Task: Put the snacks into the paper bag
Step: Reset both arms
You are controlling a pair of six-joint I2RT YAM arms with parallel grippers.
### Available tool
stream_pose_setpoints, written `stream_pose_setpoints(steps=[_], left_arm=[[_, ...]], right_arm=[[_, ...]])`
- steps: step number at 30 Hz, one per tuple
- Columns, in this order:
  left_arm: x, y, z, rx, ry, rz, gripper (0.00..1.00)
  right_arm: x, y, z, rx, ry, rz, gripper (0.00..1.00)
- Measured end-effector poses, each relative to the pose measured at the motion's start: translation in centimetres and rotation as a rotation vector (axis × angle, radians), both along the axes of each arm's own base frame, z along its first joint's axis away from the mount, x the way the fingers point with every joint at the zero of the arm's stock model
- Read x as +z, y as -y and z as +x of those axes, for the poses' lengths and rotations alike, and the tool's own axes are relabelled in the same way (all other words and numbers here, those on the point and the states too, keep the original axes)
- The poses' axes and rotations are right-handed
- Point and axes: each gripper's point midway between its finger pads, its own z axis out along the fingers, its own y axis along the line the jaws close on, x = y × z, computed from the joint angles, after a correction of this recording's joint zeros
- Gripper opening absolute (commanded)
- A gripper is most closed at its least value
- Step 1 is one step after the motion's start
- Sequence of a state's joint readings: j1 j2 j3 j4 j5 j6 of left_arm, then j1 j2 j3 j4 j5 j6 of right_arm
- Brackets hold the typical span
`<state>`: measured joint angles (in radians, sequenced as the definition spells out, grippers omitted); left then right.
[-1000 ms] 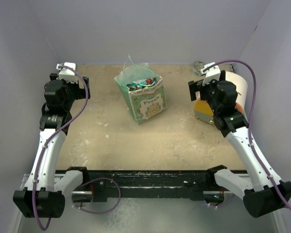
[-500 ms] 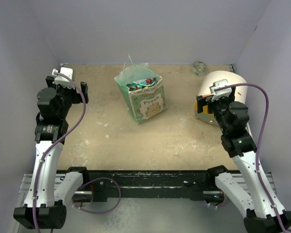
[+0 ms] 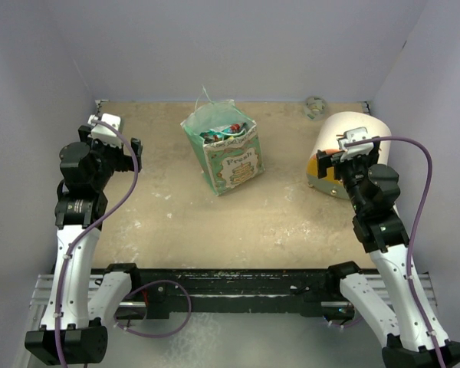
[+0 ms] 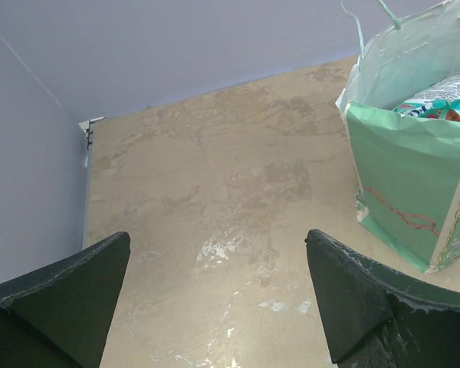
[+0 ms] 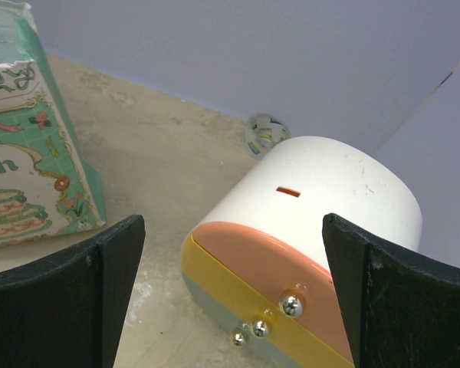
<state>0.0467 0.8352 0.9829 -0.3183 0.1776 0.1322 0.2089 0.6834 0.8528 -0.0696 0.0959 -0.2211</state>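
Note:
The mint-green paper bag (image 3: pixel 224 157) stands upright at the back middle of the table, its "Fresh" cake panel facing front. Several snacks (image 3: pixel 225 131) lie inside its open top; none shows on the table. My left gripper (image 3: pixel 135 148) is open and empty, well to the left of the bag. In the left wrist view the bag (image 4: pixel 402 176) is at the right with teal snacks (image 4: pixel 445 93) inside, and the left gripper (image 4: pixel 218 303) hangs over bare table. My right gripper (image 3: pixel 326 164) is open and empty beside the cylinder. The right wrist view (image 5: pixel 234 295) shows the bag (image 5: pixel 19 165) at the left.
A large cream-and-orange cylinder (image 3: pixel 345 149) lies on its side at the right, just ahead of my right gripper; it also shows in the right wrist view (image 5: pixel 314 222). A small grey-green lump (image 3: pixel 315 106) sits at the back wall. Purple walls enclose three sides.
Both arms have drawn back toward the near edge. The right gripper moved only a little. The bag and cylinder have not moved.

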Motion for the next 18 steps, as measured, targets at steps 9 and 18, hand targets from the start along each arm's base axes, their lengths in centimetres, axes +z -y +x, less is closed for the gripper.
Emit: stream_pose_setpoints(steps=[9,18], left_arm=[[0.1,-0.1,-0.4,-0.001,0.001,0.008,0.99],[0.0,-0.1,-0.6,0.0,-0.005,0.008,0.99]], right_arm=[[-0.3,1.2,0.3,-0.059,-0.009,-0.01,1.0],[-0.4,1.4,0.2,-0.063,-0.016,-0.016,0.99]])
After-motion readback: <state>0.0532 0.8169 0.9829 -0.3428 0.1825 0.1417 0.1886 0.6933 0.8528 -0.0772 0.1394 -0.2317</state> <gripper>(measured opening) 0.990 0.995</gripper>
